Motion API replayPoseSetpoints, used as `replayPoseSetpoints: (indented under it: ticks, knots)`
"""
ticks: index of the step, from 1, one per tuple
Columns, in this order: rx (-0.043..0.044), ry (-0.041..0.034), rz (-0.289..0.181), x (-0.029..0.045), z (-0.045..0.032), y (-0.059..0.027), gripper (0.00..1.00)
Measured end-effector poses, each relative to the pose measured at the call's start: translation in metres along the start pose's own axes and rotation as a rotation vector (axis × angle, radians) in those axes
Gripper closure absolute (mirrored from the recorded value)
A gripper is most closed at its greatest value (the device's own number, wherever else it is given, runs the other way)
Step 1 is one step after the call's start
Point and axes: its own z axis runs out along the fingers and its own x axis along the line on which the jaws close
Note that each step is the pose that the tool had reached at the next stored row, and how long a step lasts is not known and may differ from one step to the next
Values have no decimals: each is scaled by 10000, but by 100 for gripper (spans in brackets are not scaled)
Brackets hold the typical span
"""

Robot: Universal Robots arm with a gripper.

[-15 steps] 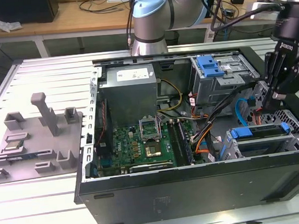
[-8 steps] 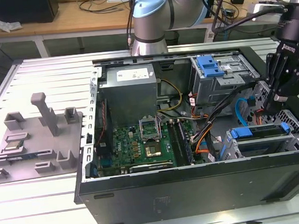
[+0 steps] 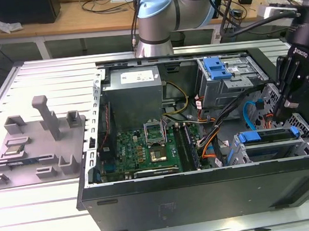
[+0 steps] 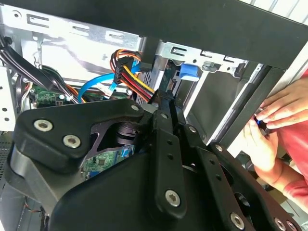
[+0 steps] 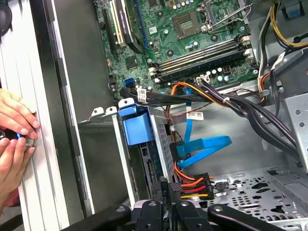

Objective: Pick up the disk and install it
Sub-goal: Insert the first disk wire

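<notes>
Here, the pincer (image 3: 290, 106) hangs inside the open computer case (image 3: 205, 195) at the exterior view's right end, low over the drive cage (image 3: 271, 148). Its fingers are drawn together, tips nearly touching, and I cannot make out anything pinched between them. In both wrist views the tips sit just beside a power connector (image 5: 192, 185) with red, orange and yellow wires, near a flat blue data cable (image 5: 204, 147).

The disk (image 3: 267, 136) stands on edge in that drive cage, the blue carrier frame along its upper edge showing in the exterior view, close below the pincer. In the first wrist view a blue plastic tab (image 5: 137, 126) sits at the cage's end, apart from the fingertips.

The green motherboard (image 3: 146, 148) lies in the middle of the case, with the grey power supply (image 3: 136, 93) beyond it. A second drive cage with a blue latch (image 3: 218, 66) sits at the far corner.

At the exterior view's left, a grey fixture tray (image 3: 38, 142) with upright posts rests on the slotted metal bench (image 3: 38, 207), right beside the case.

A person's 2 hands (image 4: 272, 127) are at the bench's edge, beyond the outer wall of the case, fingers around something small and blue.
</notes>
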Motion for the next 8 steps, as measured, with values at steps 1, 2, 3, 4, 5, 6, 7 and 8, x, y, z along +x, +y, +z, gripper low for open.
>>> replayPoseSetpoints:
  ticks: [1,2,3,4,5,6,7,8]
  knots:
    - [9,-23,-6,8,2,1,84]
    - [22,-49,-16,18,4,3,84]
    - [40,-90,-32,32,7,5,84]
    - [49,-112,-42,39,8,6,84]
    - [62,-137,-55,47,10,8,84]
    - [74,-160,-68,54,12,9,84]
    - [86,-181,-84,60,12,11,84]
    - [99,-199,-100,65,13,13,84]
